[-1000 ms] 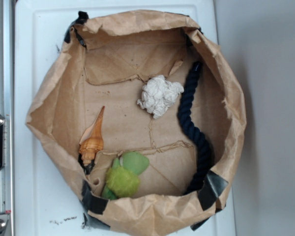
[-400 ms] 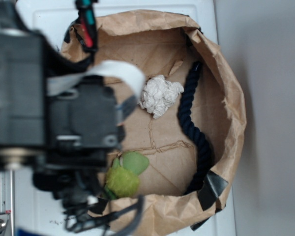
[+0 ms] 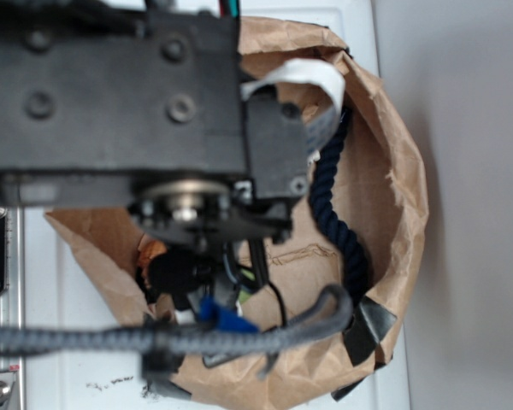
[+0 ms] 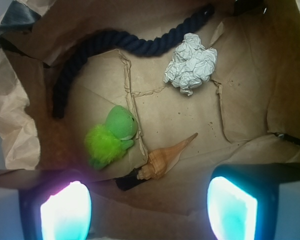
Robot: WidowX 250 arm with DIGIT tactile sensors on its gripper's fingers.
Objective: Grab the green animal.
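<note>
In the exterior view most of the paper bag (image 3: 402, 196) is hidden by the blurred arm, and only a sliver of the green animal (image 4: 112, 137) can be made out there. From the wrist it is seen on the bag floor near the left wall, just beside the seashell (image 4: 165, 160). The gripper (image 4: 150, 210) is held wide open and empty above. The rope (image 4: 115, 47) and the paper ball (image 4: 191, 62) lie farther off.

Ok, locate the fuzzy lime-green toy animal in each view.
Exterior: almost hidden under the arm; only a green sliver shows, lower centre.
Wrist: fuzzy lime-green toy animal left of centre, beside the orange spiral seashell.
Shared landmark: dark navy rope.
</note>
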